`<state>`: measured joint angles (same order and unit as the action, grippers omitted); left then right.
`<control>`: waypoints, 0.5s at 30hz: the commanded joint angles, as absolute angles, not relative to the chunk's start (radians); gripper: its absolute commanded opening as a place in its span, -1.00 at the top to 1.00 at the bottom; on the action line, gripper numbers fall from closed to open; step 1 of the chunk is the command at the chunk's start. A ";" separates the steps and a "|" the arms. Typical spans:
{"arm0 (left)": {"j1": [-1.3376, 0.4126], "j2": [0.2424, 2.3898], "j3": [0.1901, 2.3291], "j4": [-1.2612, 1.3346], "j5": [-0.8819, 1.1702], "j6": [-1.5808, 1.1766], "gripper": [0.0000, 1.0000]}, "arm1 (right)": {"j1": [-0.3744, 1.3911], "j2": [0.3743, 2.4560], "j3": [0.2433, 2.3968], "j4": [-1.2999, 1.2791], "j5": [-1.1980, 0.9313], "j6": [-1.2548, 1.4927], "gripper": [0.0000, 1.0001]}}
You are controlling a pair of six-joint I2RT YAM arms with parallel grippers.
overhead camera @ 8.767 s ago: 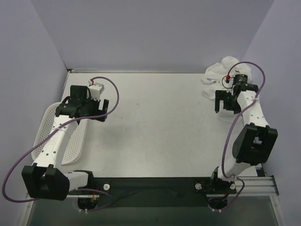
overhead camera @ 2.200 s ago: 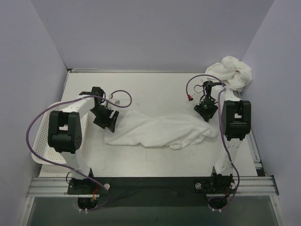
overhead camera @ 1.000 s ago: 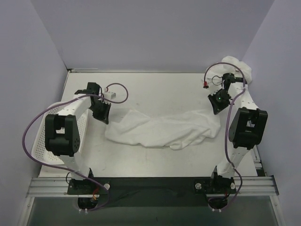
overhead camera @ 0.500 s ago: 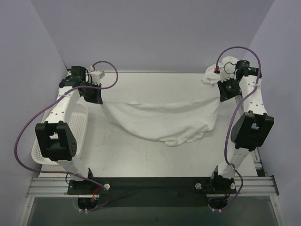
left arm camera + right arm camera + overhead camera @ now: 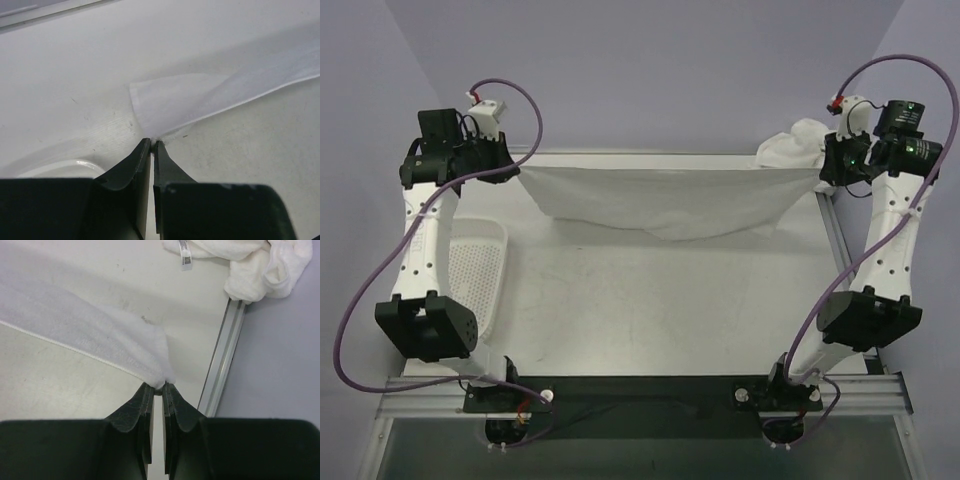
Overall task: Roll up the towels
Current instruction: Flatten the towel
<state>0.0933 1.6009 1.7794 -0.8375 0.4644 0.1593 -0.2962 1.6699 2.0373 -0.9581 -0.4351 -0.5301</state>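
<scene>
A white towel (image 5: 665, 198) hangs stretched across the back of the table, lifted off the surface with its lower edge sagging in the middle. My left gripper (image 5: 516, 166) is shut on the towel's left corner (image 5: 150, 107), high at the back left. My right gripper (image 5: 820, 172) is shut on the right corner (image 5: 145, 362), high at the back right. In both wrist views the cloth is pinched at the fingertips, the left gripper (image 5: 152, 142) and the right gripper (image 5: 158, 386) alike. Another white towel lies crumpled at the back right corner (image 5: 250, 265).
A white perforated basket (image 5: 480, 275) sits along the table's left edge. An aluminium rail (image 5: 222, 355) borders the table's right side. Purple walls close in the back and both sides. Purple cables loop above both wrists.
Both arms have risen and moved back and outward, lifting the towel from the table into a taut hanging sheet at the back.
</scene>
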 commanded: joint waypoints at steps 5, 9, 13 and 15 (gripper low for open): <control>0.150 1.284 1.579 -0.793 0.531 0.133 1.00 | -0.409 1.375 1.818 -0.994 -0.515 -0.520 1.00; 0.187 1.134 1.525 -0.828 0.564 0.140 1.00 | -0.489 1.227 1.709 -0.994 -0.564 -0.541 1.00; 0.189 1.043 1.520 -0.853 0.552 0.143 1.00 | -0.523 1.111 1.645 -0.994 -0.563 -0.586 1.00; 0.190 1.043 1.549 -0.876 0.560 0.147 1.00 | -0.523 1.112 1.644 -0.988 -0.557 -0.609 1.00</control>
<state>0.1787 1.0512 1.5211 -0.8570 0.5369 0.1413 -0.5167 1.1202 1.6543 -1.0054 -0.5426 -0.5629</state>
